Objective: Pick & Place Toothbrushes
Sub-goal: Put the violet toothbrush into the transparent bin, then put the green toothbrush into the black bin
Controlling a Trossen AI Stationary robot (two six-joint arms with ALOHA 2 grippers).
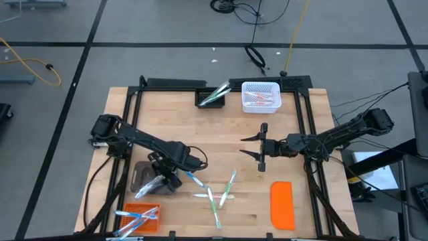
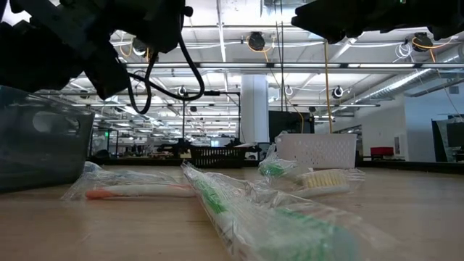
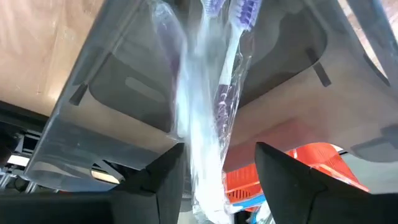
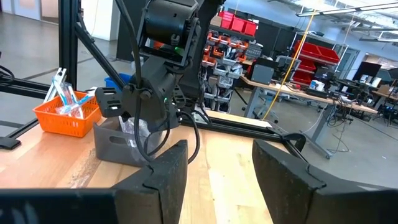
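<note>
A clear-wrapped toothbrush with purple accents (image 3: 227,81) leans slanted in the grey bin (image 1: 140,172) at the table's near left, its bristle end down inside. My left gripper (image 3: 217,180) is open just above the bin, pointing steeply down, one finger on each side of the wrapped handle end. Several wrapped toothbrushes (image 1: 214,194) lie loose on the wood at the near middle. More of them fill the orange basket (image 1: 137,215), the white basket (image 1: 259,96) and the black basket (image 1: 212,98). My right gripper (image 1: 259,148) hangs open and level over the table's right middle, empty. My left gripper stands open around the toothbrush's wrapped handle end (image 3: 205,168), coming from above at a slant. The wrapper's edge runs close along one finger (image 3: 169,177); whether it touches that finger I cannot tell. The toothbrush rests in the bin.
A flat orange lid (image 1: 282,204) lies at the near right. A black frame (image 1: 304,120) borders the wooden table on all sides. Bare wood shows between the two grippers and in front of the far baskets.
</note>
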